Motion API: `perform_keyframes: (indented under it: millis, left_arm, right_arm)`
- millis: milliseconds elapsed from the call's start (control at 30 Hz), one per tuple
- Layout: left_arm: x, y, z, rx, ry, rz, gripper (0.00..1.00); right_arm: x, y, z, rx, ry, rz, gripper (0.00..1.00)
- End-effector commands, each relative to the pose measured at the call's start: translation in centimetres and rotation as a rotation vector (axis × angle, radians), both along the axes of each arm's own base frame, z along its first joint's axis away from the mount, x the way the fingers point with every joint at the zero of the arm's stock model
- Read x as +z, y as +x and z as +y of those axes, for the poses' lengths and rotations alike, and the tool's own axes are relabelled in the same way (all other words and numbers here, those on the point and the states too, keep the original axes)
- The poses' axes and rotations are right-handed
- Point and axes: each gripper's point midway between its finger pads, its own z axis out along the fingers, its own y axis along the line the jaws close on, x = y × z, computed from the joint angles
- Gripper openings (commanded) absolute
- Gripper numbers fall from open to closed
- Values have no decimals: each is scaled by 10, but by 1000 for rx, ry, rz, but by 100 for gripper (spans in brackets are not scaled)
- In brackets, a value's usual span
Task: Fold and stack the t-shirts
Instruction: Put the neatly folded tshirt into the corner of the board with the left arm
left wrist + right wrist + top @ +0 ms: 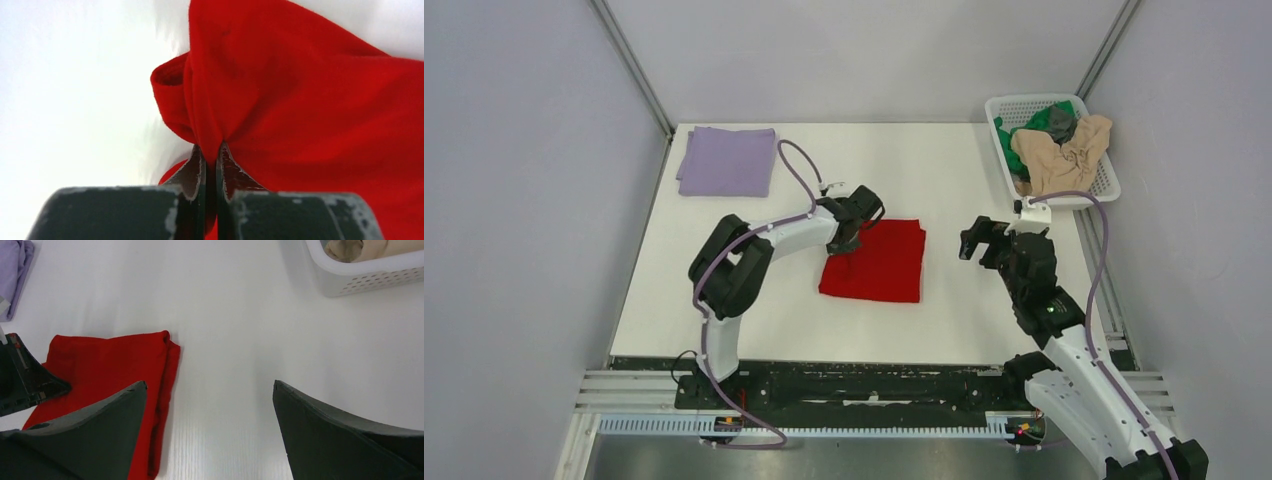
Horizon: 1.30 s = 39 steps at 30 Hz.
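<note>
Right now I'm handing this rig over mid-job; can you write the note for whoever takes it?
Left gripper: shut on the red shirt, at its left edge.
Right gripper: open, empty, over the table right of it.
Folded: lavender shirt, far left corner; red shirt, mid-table.
Unfolded in the basket: beige shirt, green shirt, grey shirt.
Left: likely stack red on lavender, then fold the basket's three.

Red t-shirt (879, 262) folded at centre, left edge bunched; lavender t-shirt (727, 160) folded flat, far-left corner; beige t-shirt (1064, 152) crumpled far-right.
</note>
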Motion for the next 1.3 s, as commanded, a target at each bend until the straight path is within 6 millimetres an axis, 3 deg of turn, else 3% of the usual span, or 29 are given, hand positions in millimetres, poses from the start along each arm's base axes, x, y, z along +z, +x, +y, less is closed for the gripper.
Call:
perform_keyframes:
  millis: [0,333,600,933,1267]
  left_arm:
    - [16,42,64,-36,394,-56,2]
    - [118,158,137,-69,740,-296,2]
    - [177,217,187,-80,899,-395,2]
    - [224,254,222,-47,956,-454,2]
    - [262,250,230,-47,939,-491,2]
  right_arm:
    - [9,7,-10,-51,-40,-33,98]
    - [-11,15,-18,-92,-89,18,98]
    - [-25,18,-24,-116,-143,65,98]
    - [-32,20,-33,-154,-194,91,98]
    - [-31,19,-38,-175,-204,90,98]
